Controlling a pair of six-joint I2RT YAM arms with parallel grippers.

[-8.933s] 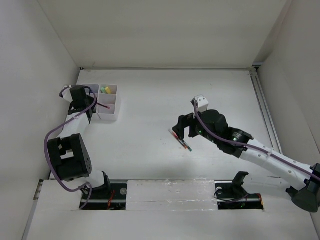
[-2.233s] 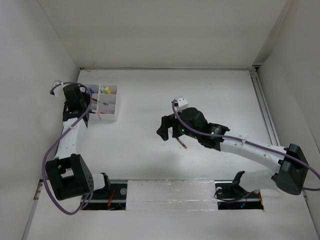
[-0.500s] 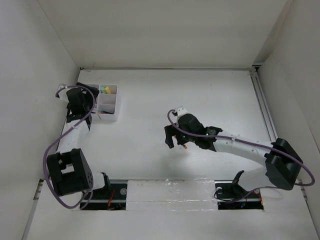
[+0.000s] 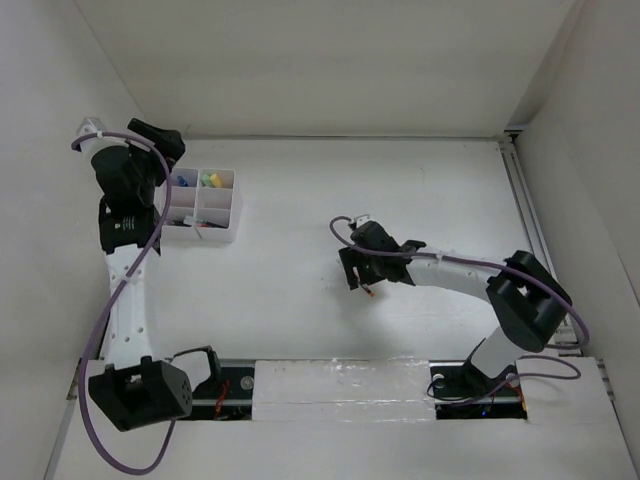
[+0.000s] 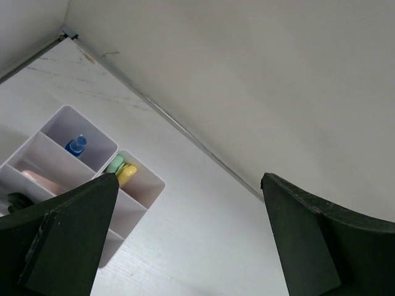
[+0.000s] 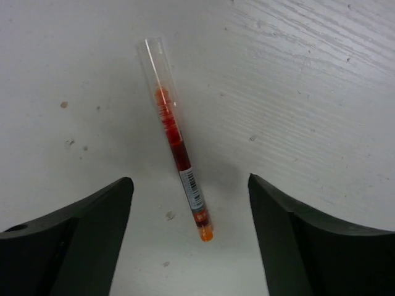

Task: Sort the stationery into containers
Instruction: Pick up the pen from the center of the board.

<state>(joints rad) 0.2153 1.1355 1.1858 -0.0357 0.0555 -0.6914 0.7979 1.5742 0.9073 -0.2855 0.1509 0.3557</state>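
A red pen (image 6: 176, 139) with a clear cap lies flat on the white table, seen small in the top view as the pen (image 4: 368, 291). My right gripper (image 6: 190, 180) hangs open just above it, one finger on each side of the pen's orange-tipped end, touching nothing. The white divided organizer box (image 4: 232, 208) stands at the far left. In it are a blue-capped bottle (image 5: 77, 145), a green highlighter (image 5: 115, 163) and a yellow highlighter (image 5: 128, 174). My left gripper (image 5: 190, 179) is raised above and left of the box, wide open and empty.
The enclosure's left wall (image 4: 60, 150) is right beside the raised left arm, and the back wall (image 5: 247, 74) rises behind the box. A metal rail (image 4: 530, 220) runs along the table's right edge. A pinkish item (image 5: 38, 180) lies in a near compartment.
My left gripper has opened wide and lifted up and back from the box. My right gripper has sunk closer over the red pen, its fingers drawing in a little.
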